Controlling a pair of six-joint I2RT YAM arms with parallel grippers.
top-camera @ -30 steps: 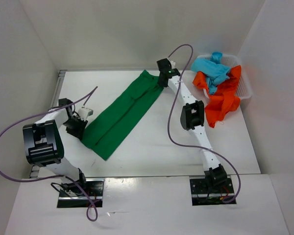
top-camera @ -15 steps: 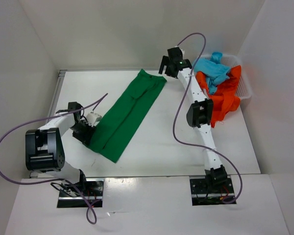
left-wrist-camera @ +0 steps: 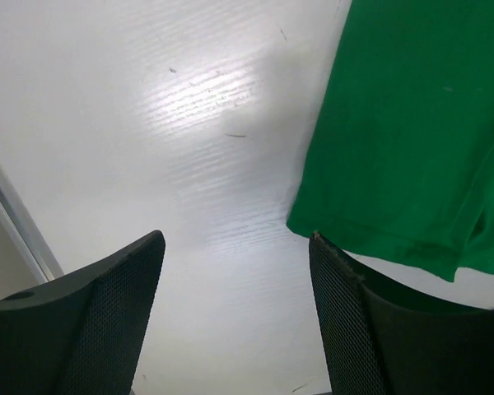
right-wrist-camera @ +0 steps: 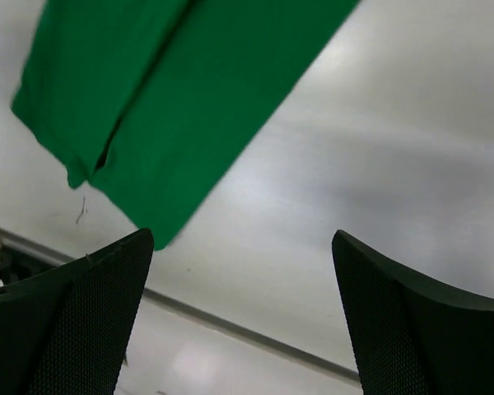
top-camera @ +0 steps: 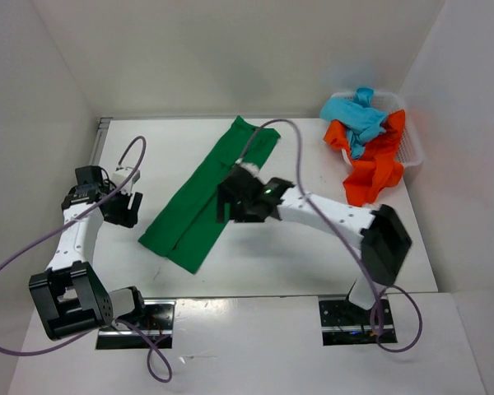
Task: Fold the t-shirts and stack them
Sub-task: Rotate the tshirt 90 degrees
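The dark green t-shirt (top-camera: 210,193) lies flat on the table as a long folded strip, running diagonally from back centre to front left. My left gripper (top-camera: 125,212) hovers open just left of its near end; in the left wrist view the green t-shirt's (left-wrist-camera: 412,123) corner sits by my right fingertip (left-wrist-camera: 346,280), and nothing is between the fingers. My right gripper (top-camera: 226,204) hangs open over the strip's middle, with the green t-shirt (right-wrist-camera: 173,99) at upper left in its view. The turquoise t-shirt (top-camera: 358,115) and the orange-red t-shirt (top-camera: 375,169) lie crumpled in the basket.
A white mesh basket (top-camera: 415,150) stands at the back right corner, the orange-red cloth spilling over its front rim. White walls close in the table on three sides. A metal strip (top-camera: 99,144) runs along the table's left edge.
My right gripper opened at the shirt's far end and swung back to above its middle. My left gripper opened, let go of the near corner and rose above the table.
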